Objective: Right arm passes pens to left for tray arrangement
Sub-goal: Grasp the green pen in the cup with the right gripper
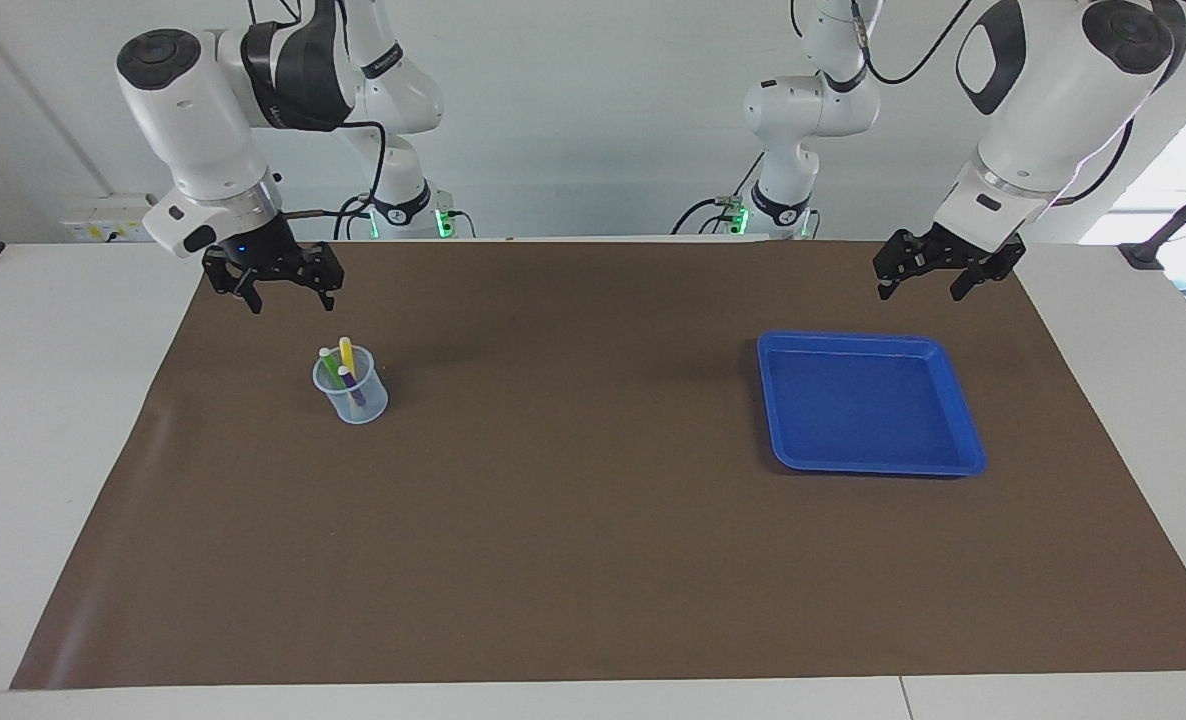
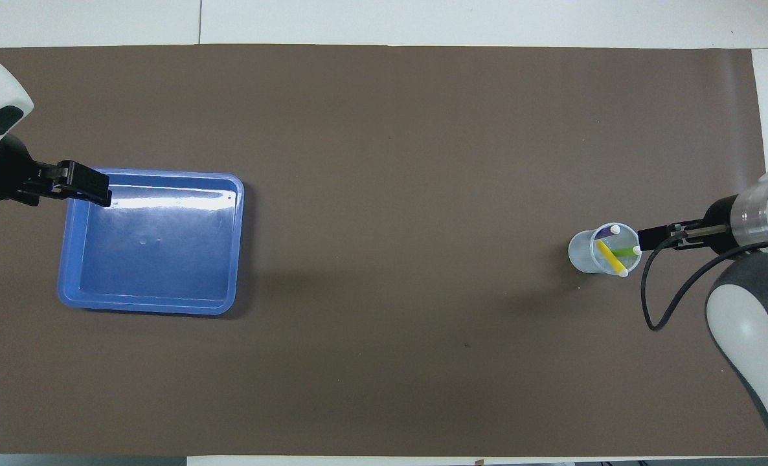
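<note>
Standing in the translucent cup [image 1: 351, 392] at the right arm's end of the counter, three marker pens [image 1: 345, 362] look light, stiff, slick — pinch one just under its pale tip. Right gripper [image 1: 276, 283] and left gripper [image 1: 936, 268] hang empty — jaws apart — the left near the blue tray [image 1: 965, 424].

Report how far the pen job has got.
Nothing is done yet: the blue tray is empty and the green, yellow and purple pens all stand in the translucent cup. In hand: the open right gripper is up in the air close by the cup, holding nothing. The open left gripper waits by the tray. Every pickup, handover and placement remains.
</note>
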Controlling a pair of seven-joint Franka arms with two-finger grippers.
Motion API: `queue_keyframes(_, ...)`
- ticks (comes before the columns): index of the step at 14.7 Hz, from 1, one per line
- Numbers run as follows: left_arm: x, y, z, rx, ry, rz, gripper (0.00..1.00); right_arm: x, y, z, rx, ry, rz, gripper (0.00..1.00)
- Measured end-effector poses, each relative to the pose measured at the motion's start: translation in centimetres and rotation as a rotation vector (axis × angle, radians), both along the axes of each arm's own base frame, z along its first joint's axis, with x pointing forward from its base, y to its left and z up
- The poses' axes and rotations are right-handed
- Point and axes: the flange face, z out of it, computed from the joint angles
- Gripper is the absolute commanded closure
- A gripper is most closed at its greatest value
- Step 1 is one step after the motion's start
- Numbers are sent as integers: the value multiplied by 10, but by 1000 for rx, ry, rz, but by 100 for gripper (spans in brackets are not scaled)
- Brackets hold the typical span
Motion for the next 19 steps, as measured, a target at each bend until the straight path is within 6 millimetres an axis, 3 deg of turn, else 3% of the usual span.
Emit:
queue_keyframes(11, -5, -2, -6, 3, 16, -4, 0, -5, 2, -76, -3, -28, 222, 1)
queue_keyframes(15, -11, -1, -9, 5, 25, -6, 0, -7, 2, -92, -5, -36, 268, 5)
queue_keyframes(17, -12, -1, -8, 6, 24, -5, 0, -8, 2, -94, -4, -33, 275, 12)
queue_keyframes(19, -12, -1, -8, 6, 24, -5, 0, -8, 1, -95, -4, -32, 274, 12)
